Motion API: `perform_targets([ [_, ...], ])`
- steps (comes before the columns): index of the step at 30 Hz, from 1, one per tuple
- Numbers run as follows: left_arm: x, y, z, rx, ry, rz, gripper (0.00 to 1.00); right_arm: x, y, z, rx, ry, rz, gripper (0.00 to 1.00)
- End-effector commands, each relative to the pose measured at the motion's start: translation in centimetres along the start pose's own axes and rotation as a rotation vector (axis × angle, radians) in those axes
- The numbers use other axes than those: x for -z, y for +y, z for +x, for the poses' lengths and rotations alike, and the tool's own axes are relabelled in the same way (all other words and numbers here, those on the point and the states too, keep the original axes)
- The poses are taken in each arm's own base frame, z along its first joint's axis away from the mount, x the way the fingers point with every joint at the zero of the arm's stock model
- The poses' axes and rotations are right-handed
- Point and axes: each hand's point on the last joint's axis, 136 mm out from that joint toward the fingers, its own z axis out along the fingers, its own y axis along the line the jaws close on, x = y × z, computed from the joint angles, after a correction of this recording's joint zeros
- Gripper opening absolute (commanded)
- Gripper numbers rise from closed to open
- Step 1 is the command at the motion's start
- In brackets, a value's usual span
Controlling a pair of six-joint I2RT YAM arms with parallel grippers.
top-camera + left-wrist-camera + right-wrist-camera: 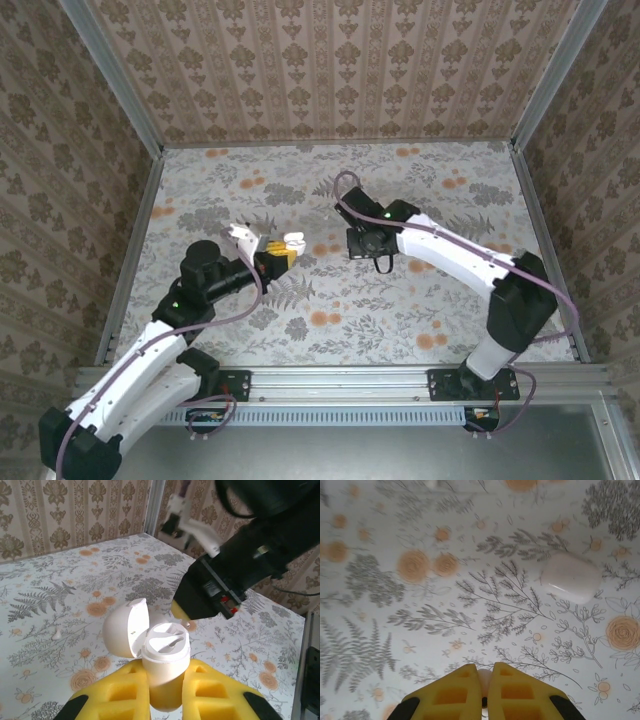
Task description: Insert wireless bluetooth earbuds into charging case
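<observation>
The charging case (165,655) stands upright between the yellow foam fingers of the left gripper (165,676), which is clamped on its lower body and holds it off the table (45,585). Its hinged lid (120,635) is swung open to the gripper's left. The 2 wells in its top face look empty, so no bud seems to be seated yet.

Ahead of the left gripper and to its right, just past the case, hangs the black body of the right arm. In that arm's wrist view, the right gripper (484,666) has its 2 fingers drawn together. Something small and pale is nipped between their tips. I take it for an earbud (483,677), though too little of it shows to be sure.

Ahead of the right gripper and to its right, a glossy white rounded piece (571,577) lies flat on the table, well apart from the fingers. I cannot tell what it is. Forward and to the left of the left gripper, a small white bit (57,634) lies on the table, too small to name.

As I judge it, the task is at an early stage. The case is open and presented, and 1 bud appears to be gripped, but it is not yet over a well. Carrying it across, seating it, then fetching and seating the 2nd bud are all left to do.
</observation>
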Motion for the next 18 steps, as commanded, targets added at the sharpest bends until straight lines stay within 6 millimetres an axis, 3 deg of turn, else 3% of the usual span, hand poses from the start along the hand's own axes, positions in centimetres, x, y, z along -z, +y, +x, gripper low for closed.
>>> perform_targets([
  [1,-0.3,-0.3,-1.7,-0.022,-0.065,-0.005,0.00,4.3,1.7,-3.1,-0.003,-0.216,-0.108,0.07],
  [10,-1.8,-1.2,-3.2,-0.050,-0.078,0.000,0.00,13.9,5.3,-5.7,0.046,-0.553,-0.305,0.06],
  [18,-2.5,-2.6,-3.9,-0.084,-0.116,0.046,0.00,17.9,8.7,-5.8,0.088,-0.689,-0.508,0.05],
])
